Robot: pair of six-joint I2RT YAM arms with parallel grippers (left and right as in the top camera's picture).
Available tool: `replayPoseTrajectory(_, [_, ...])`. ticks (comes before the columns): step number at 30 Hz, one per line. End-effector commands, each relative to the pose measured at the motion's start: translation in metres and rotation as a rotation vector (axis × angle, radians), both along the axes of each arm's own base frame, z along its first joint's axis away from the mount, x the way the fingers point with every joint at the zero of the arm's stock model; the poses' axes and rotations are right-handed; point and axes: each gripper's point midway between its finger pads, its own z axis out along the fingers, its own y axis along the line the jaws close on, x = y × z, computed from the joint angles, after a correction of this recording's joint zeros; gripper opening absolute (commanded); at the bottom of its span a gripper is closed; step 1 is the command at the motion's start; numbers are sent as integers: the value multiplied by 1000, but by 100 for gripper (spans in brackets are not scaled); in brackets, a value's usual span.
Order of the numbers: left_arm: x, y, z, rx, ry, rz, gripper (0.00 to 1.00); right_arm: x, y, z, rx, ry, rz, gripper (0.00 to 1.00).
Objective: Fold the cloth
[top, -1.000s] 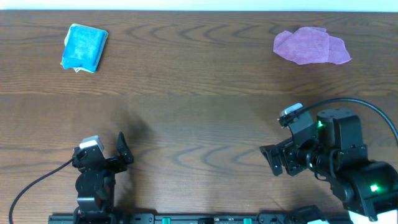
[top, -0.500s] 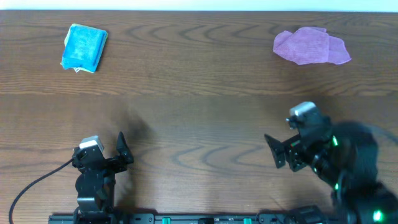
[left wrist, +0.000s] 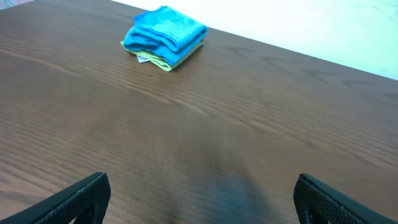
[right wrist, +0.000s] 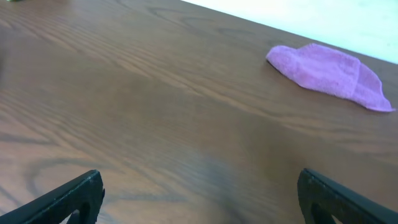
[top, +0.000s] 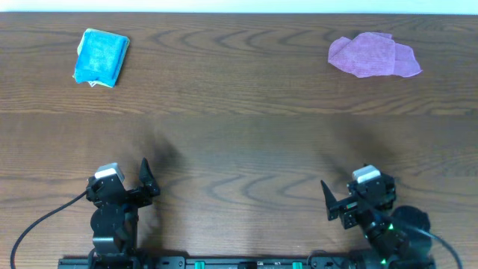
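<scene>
A crumpled purple cloth (top: 373, 56) lies at the far right of the wooden table; it also shows in the right wrist view (right wrist: 329, 71). A folded blue cloth (top: 100, 57) lies at the far left on top of a yellow-green one, and shows in the left wrist view (left wrist: 165, 36). My left gripper (top: 128, 187) is open and empty near the front edge (left wrist: 199, 205). My right gripper (top: 347, 202) is open and empty near the front edge (right wrist: 199, 199). Both are far from the cloths.
The dark wooden table (top: 239, 127) stretches between the grippers and the cloths. A black cable (top: 37, 224) runs from the left arm at the front left. The table's far edge meets a white surface.
My right arm has drawn back toward the front edge and folded low. The left arm and both cloths have not moved.
</scene>
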Motion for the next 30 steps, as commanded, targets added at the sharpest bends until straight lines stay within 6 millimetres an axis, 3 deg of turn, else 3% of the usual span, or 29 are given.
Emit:
replayPoseTrajectory(1, [-1, 3, -10, 8, 23, 14, 95, -1, -3, -9, -10, -27, -12, 99])
replayPoseTrajectory(13, [-1, 3, -10, 8, 23, 14, 95, 0, -3, -50, -15, 45, -11, 99])
replayPoseTrajectory(18, [-1, 3, -10, 8, 23, 14, 95, -1, -4, -83, -23, 120, -13, 99])
replayPoseTrajectory(30, [-1, 3, -10, 8, 23, 14, 95, -2, -6, -84, -31, 129, -25, 99])
